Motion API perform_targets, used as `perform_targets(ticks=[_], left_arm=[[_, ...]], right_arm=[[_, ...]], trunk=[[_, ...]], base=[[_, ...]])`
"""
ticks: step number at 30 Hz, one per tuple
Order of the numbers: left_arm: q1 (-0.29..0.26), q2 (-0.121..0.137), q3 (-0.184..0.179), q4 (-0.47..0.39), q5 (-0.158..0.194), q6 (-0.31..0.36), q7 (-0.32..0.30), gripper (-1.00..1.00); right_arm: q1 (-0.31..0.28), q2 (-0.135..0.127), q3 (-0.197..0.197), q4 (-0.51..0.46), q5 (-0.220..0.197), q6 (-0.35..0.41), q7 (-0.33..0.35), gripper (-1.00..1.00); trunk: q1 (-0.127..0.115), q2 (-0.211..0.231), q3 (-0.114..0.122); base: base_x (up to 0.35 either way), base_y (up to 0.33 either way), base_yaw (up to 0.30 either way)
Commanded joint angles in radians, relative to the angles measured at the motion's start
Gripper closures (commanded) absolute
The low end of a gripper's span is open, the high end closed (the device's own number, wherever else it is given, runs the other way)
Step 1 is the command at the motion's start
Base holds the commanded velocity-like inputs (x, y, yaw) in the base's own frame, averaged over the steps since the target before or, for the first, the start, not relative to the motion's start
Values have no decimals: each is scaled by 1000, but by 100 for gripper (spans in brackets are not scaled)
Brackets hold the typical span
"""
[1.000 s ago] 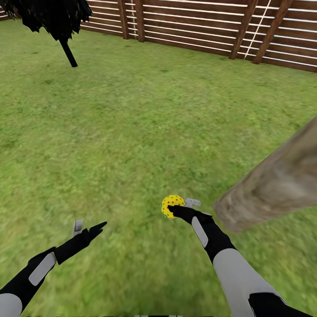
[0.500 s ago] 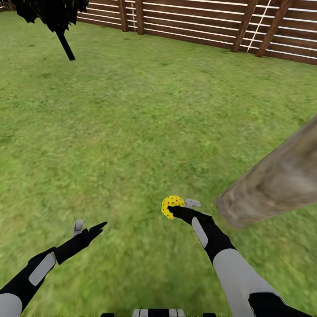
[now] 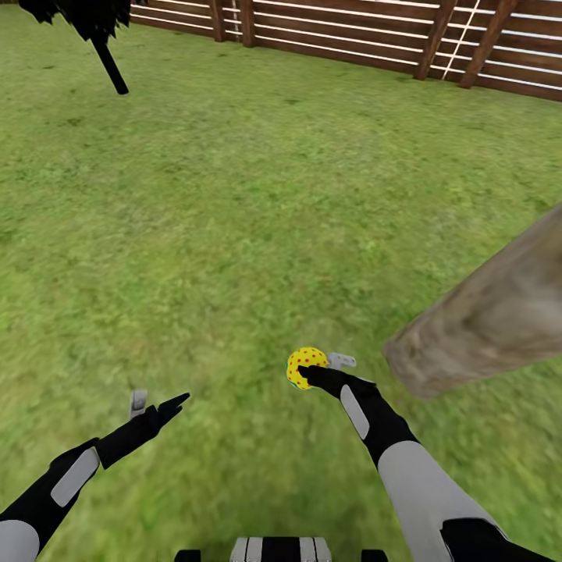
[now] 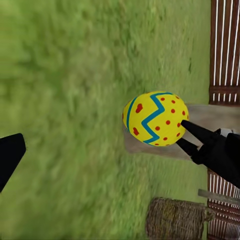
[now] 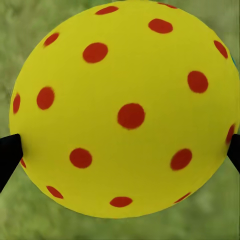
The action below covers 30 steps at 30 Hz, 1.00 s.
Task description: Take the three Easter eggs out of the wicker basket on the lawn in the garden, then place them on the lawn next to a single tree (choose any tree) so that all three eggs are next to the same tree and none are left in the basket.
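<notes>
Right gripper: arm extended to lower centre, clamped on Easter egg above lawn. Left gripper: lower left, fingers spread, empty. Tree: right edge, crown cut off. Wicker basket: partly cropped.

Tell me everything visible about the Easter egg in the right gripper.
The yellow Easter egg with red dots and a blue-green zigzag band looks smooth and matte. It is held clear of the green lawn, clamped on opposite sides between the black jaws of the right gripper, near the thick grey-brown tree trunk.
</notes>
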Motion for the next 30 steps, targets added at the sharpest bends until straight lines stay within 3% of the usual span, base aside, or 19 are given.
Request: perform_targets(ticks=[1,30], left_arm=[[-1,1,-5,0,11,9,0,-100],[-1,1,-5,0,10,12,0,-100]], right_arm=[[0,0,-1,-1,-4,5,1,100],[0,0,0,0,-3,5,-2,100]], trunk=[[4,-8,-5],[115,-211,-143]], base=[[0,0,0],[0,0,0]])
